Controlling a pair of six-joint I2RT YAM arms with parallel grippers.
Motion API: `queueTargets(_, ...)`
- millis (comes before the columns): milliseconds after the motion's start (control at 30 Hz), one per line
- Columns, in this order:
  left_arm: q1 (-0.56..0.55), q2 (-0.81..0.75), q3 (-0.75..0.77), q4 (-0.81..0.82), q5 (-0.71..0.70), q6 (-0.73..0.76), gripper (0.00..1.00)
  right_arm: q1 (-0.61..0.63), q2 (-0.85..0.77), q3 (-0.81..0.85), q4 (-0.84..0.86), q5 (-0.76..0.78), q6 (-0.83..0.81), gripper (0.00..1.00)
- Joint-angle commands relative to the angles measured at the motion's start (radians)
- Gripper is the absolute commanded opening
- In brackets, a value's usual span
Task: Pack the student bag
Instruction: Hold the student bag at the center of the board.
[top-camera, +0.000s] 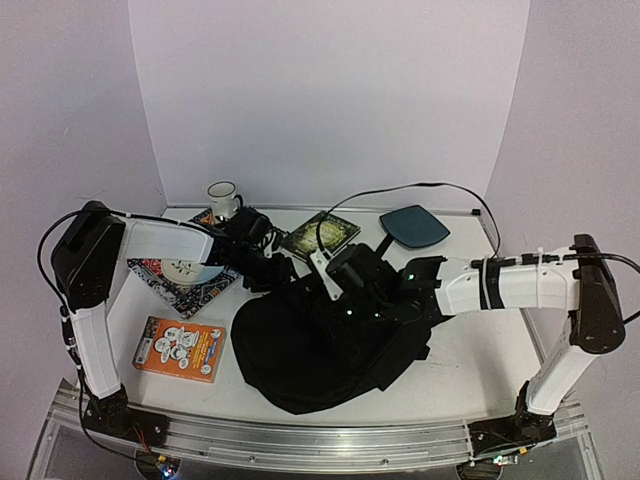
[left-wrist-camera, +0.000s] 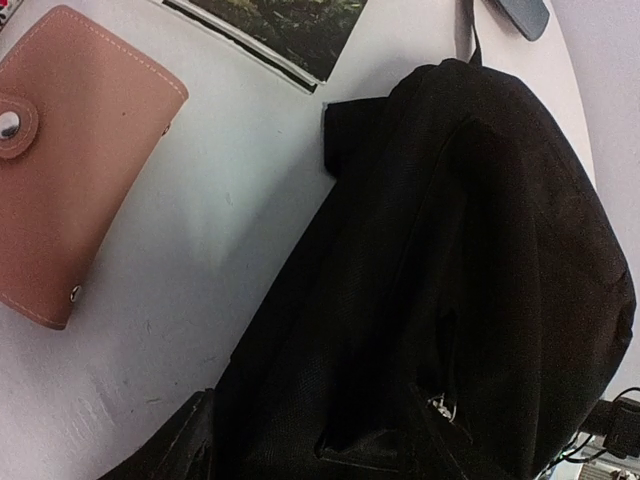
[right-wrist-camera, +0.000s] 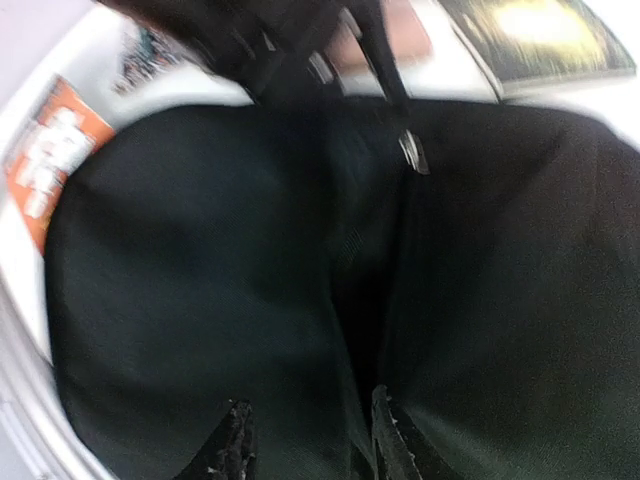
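Top external | step: likely opening bag (top-camera: 320, 350) | right claw (right-wrist-camera: 310, 438) parted over fabric; left claw (top-camera: 266, 264): cannot tell | next: pinch small zipper pull (right-wrist-camera: 412, 152) squarely

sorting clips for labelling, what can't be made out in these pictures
- Whether the student bag is open: top view, right arm covers its top; right wrist view is motion-blurred.
- Left claw: outside left wrist view; top view, lost against dark bag.
- Pink wallet: cut off by left wrist view's left edge.
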Motion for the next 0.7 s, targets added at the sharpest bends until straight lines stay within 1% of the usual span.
queueTargets(0, 0.012, 0.013, 0.073, -0.041, 0.057, 0.073, 0.60, -0.071, -0.046, 0.071, -0.081, -0.064, -0.113, 0.38)
queueTargets(167, 0.016, 0.045, 0.096, -0.059, 0.104, 0.093, 0.55, -0.179, -0.020, 0.117, -0.080, -0.150, -0.235, 0.36)
queueTargets(267, 0.016, 0.059, 0.110, -0.064, 0.129, 0.103, 0.50, -0.230, 0.027, 0.161, -0.081, -0.225, -0.325, 0.36)
queueTargets(467, 0.018, 0.091, 0.145, -0.078, 0.163, 0.120, 0.35, -0.284, 0.139, 0.242, -0.081, -0.320, -0.483, 0.36)
queueTargets(667, 0.022, 0.103, 0.165, -0.083, 0.199, 0.134, 0.18, -0.305, 0.245, 0.297, -0.081, -0.380, -0.599, 0.39)
